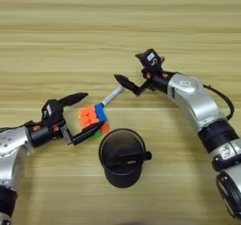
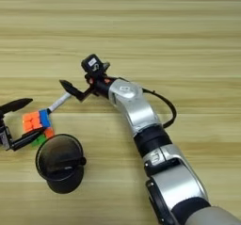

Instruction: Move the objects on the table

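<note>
— So, where's the cube (image 1: 92, 116)?
— Left of centre, between my left gripper (image 1: 84, 116)'s wide-spread fingers, not clamped yet. The pen (image 1: 112, 96) runs from it up toward my right gripper (image 1: 126, 83).
— Is that one holding the pen?
— It's at the pen's tip; it's open.
— Risks?
— Closing could knock the pen, or bump the cup (image 1: 122, 158) just below.

**Materials and finishes**

Table (image 1: 56, 31): light wood, plank grain, smooth with a low sheen. Puzzle cube (image 1: 92, 116): glossy plastic squares. Marker pen (image 1: 112, 96): smooth white barrel, probably plastic. Black cup (image 1: 121, 158) near the table's front edge: matt black, dull inside. Both arms: silver shells, satin shine; left gripper (image 1: 87, 113) and right gripper (image 1: 128, 84) fingers matt black.
</note>
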`<state>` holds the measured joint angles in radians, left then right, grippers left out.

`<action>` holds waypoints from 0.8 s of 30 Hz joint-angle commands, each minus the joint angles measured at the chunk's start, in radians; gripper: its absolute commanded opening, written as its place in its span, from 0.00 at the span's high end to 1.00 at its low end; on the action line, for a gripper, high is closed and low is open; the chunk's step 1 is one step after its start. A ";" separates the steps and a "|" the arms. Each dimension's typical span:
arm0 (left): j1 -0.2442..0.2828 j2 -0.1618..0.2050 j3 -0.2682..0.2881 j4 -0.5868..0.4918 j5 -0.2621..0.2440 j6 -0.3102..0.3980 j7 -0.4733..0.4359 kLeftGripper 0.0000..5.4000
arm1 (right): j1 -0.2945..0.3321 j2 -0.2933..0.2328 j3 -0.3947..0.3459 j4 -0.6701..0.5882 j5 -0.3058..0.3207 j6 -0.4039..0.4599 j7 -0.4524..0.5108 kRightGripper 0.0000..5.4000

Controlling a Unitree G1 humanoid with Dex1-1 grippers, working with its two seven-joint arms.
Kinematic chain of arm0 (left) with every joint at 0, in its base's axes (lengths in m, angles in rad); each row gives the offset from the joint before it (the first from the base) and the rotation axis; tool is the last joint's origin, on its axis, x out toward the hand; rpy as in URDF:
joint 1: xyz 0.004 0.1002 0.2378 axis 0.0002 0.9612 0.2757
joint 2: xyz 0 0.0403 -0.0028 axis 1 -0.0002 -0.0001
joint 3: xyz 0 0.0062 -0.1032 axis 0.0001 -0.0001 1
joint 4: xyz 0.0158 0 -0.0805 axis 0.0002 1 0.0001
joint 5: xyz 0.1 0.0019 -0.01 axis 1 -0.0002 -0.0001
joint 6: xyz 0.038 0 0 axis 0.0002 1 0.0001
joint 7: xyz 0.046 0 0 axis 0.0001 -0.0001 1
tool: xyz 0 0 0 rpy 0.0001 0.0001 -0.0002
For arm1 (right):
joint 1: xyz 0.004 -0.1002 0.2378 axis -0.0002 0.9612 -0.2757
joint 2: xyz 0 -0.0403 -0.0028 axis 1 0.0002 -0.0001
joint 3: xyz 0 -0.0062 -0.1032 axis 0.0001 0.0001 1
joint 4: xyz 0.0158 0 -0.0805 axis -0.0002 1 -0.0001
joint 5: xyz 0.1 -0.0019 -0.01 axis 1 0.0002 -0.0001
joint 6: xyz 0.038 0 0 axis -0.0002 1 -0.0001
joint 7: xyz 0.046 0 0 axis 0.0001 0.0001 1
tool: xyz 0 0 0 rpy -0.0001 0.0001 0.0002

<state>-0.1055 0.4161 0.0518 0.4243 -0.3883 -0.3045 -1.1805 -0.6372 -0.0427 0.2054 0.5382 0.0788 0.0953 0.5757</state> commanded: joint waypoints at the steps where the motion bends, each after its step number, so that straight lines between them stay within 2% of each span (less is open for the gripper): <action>1: -0.008 0.000 -0.004 0.002 0.013 -0.012 0.003 0.01 | -0.025 0.014 0.032 0.019 -0.014 0.021 0.047 0.00; 7: -0.006 -0.009 -0.003 -0.001 0.002 -0.010 -0.001 0.01 | -0.061 0.053 0.054 0.108 -0.065 0.002 0.012 0.00; 13: -0.002 -0.034 0.021 -0.024 -0.049 0.001 -0.001 0.01 | -0.098 0.101 0.065 0.220 -0.099 -0.011 -0.014 0.00; 20: -0.006 -0.044 0.029 -0.032 -0.051 -0.002 0.012 0.01 | -0.155 0.168 0.057 0.375 -0.118 -0.061 -0.043 0.00; 24: -0.005 -0.044 0.029 -0.035 -0.050 -0.003 0.017 0.01 | -0.178 0.185 0.045 0.440 -0.120 -0.087 -0.053 0.00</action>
<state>-0.1041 0.3690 0.0756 0.4032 -0.4386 -0.3106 -1.1681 -0.7743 0.1150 0.2625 0.9453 -0.0332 0.0256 0.5303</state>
